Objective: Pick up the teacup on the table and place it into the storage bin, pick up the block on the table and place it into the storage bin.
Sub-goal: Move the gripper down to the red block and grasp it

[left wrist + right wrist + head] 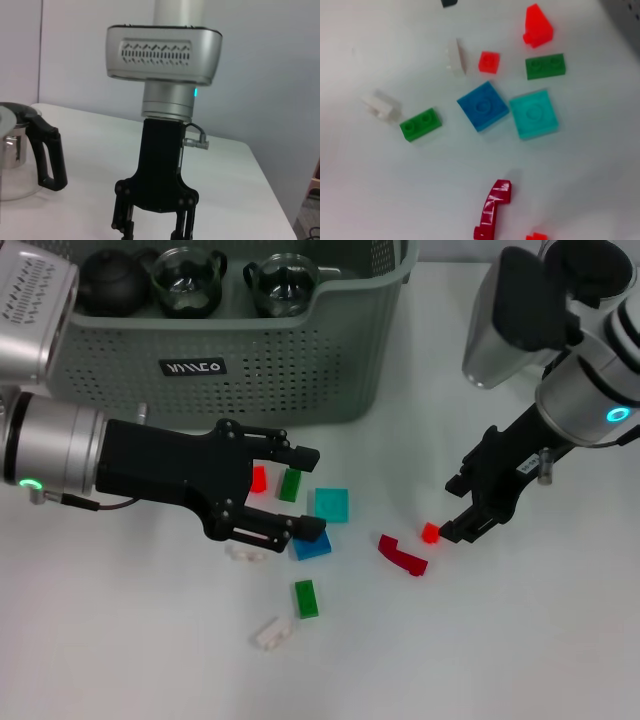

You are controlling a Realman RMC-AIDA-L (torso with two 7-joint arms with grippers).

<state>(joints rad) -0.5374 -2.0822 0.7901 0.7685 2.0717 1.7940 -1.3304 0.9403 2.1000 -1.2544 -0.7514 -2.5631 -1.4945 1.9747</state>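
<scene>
The grey-green storage bin (300,360) stands at the back of the table. Two glass teacups (187,280) (283,282) sit inside it; no teacup shows on the table. Loose blocks lie in front of the bin: teal (331,504), blue (312,545), green (290,484), and a small red block (431,532). My left gripper (308,492) hangs open over the green and blue blocks, holding nothing. My right gripper (452,510) is open beside the small red block, its lower finger nearly touching it. The left wrist view shows that right gripper (152,230) from the front.
A black teapot (112,282) sits in the bin beside the cups. A dark red curved piece (402,554), another green block (305,598) and white pieces (270,632) lie nearer the front. A glass carafe (20,155) with a black handle stands behind the right arm.
</scene>
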